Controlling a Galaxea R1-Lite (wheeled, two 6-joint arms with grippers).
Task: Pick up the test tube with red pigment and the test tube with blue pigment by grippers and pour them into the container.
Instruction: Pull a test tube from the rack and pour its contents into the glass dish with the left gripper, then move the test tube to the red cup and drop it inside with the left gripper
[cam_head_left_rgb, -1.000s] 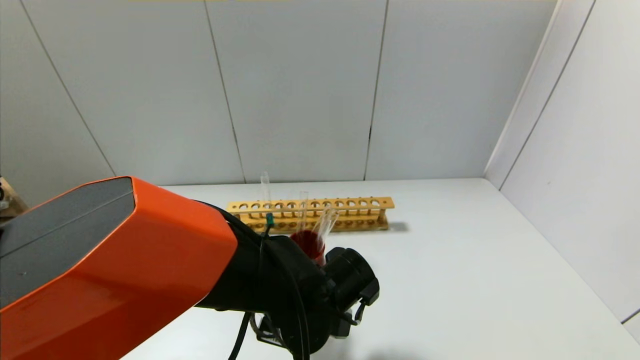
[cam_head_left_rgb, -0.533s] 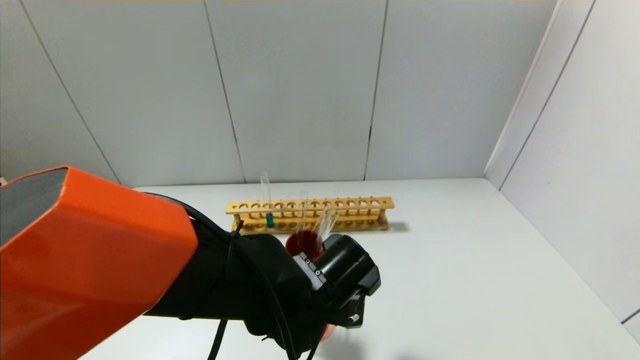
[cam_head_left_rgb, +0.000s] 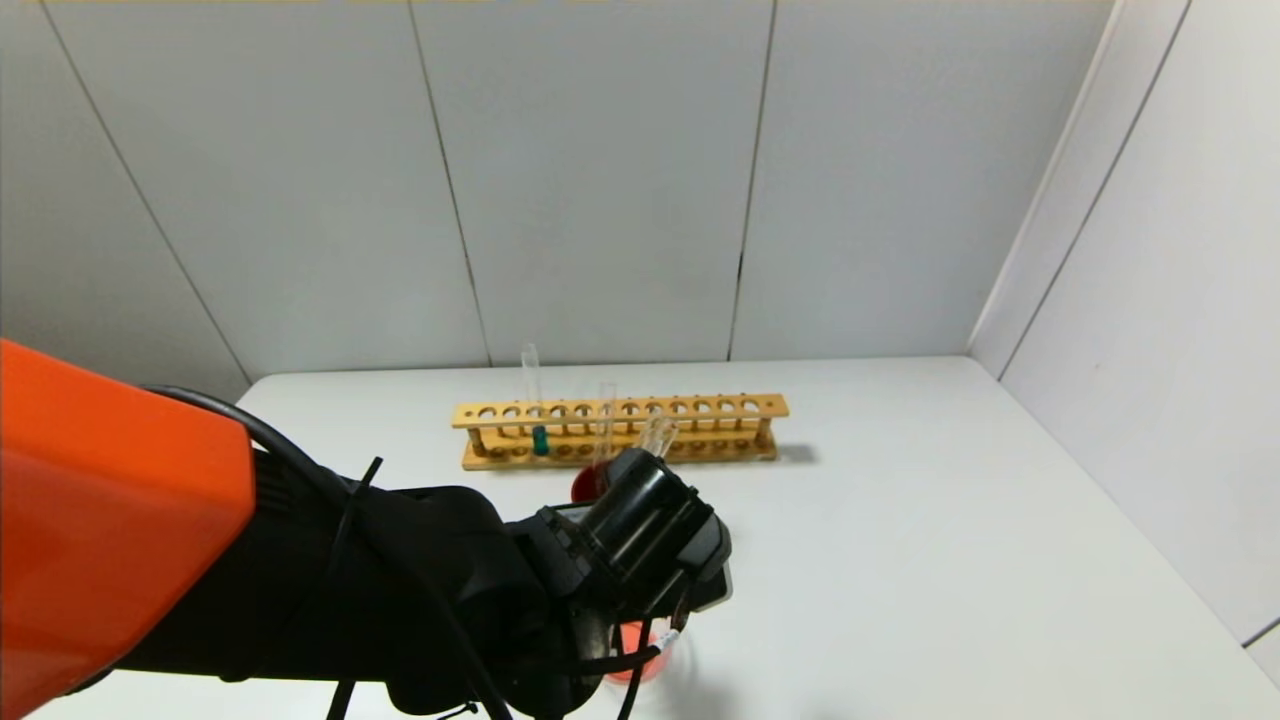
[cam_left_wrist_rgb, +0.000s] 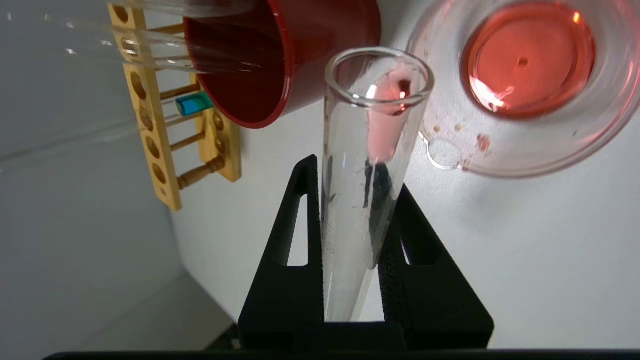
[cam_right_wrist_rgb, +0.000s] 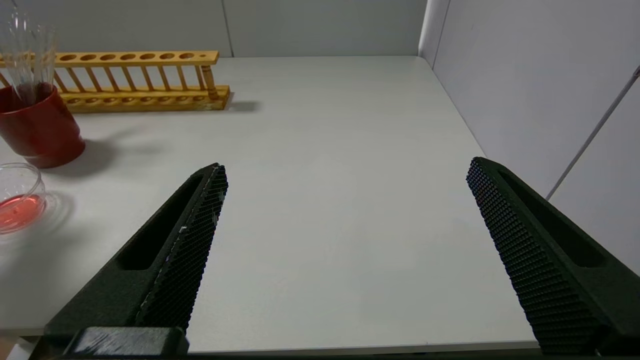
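Note:
My left gripper (cam_left_wrist_rgb: 357, 175) is shut on the test tube with red pigment (cam_left_wrist_rgb: 345, 225), which is clear along its length with only a pink tint near the open mouth. That mouth sits beside the spout of the container (cam_left_wrist_rgb: 612, 127), a low glass beaker holding a pool of red liquid. In the head view the left wrist (cam_head_left_rgb: 640, 540) hangs over the container (cam_head_left_rgb: 640, 655) and hides the fingers. The test tube with blue pigment (cam_head_left_rgb: 539, 438) stands upright in the wooden rack (cam_head_left_rgb: 700, 410). My right gripper (cam_right_wrist_rgb: 346, 167) is open over bare table, apart from everything.
A dark red cup (cam_head_left_rgb: 590, 482) holding clear empty tubes (cam_head_left_rgb: 655, 435) stands between rack and container. The rack (cam_right_wrist_rgb: 140, 57) lies near the back wall. A side wall bounds the table on the right. White table (cam_head_left_rgb: 950, 560) stretches to the right of the container.
The left arm's orange forearm has slid out to the left and the wrist has turned and drawn slightly nearer. The container with red liquid now shows beneath the wrist.

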